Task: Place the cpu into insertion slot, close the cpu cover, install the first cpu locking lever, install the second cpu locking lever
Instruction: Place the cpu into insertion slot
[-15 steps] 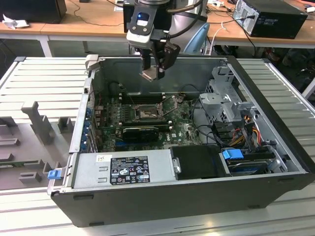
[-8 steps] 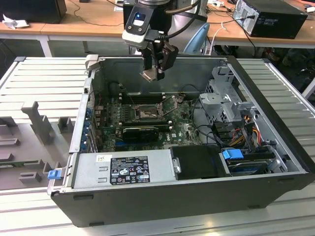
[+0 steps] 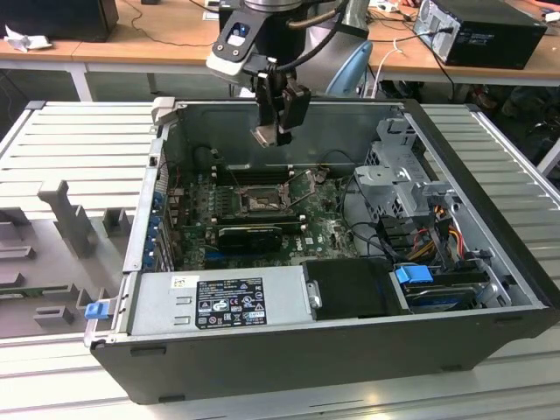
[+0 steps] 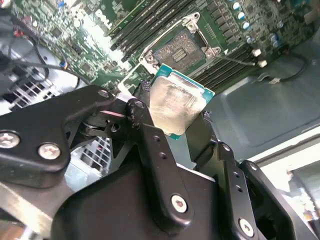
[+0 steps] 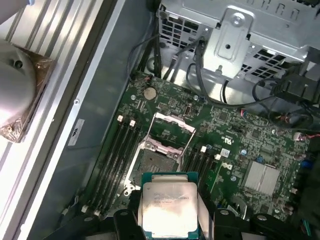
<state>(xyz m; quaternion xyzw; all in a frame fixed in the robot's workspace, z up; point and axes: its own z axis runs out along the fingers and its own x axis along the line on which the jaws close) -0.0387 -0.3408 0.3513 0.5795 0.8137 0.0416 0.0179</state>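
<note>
My gripper (image 3: 278, 131) hangs over the open computer case, shut on the cpu (image 3: 266, 136), a flat square chip with a dull silver face. Both wrist views show the cpu (image 4: 177, 105) (image 5: 169, 207) pinched by its edges between the black fingers (image 4: 145, 130). The insertion slot (image 3: 261, 203) (image 4: 177, 50) (image 5: 156, 162) lies below it on the green board, uncovered, with its brownish centre showing. The cpu is well above the slot and not touching it. The cpu cover (image 5: 173, 126), a thin silvery frame, stands swung open on the side of the slot toward the drive cage.
The case walls (image 3: 289, 144) ring the board. A long black card (image 3: 249, 236) lies just in front of the slot, and memory slots (image 5: 112, 160) flank it. A power supply (image 3: 223, 302) fills the near side. A drive cage (image 3: 398, 179) and cables stand at the exterior view's right.
</note>
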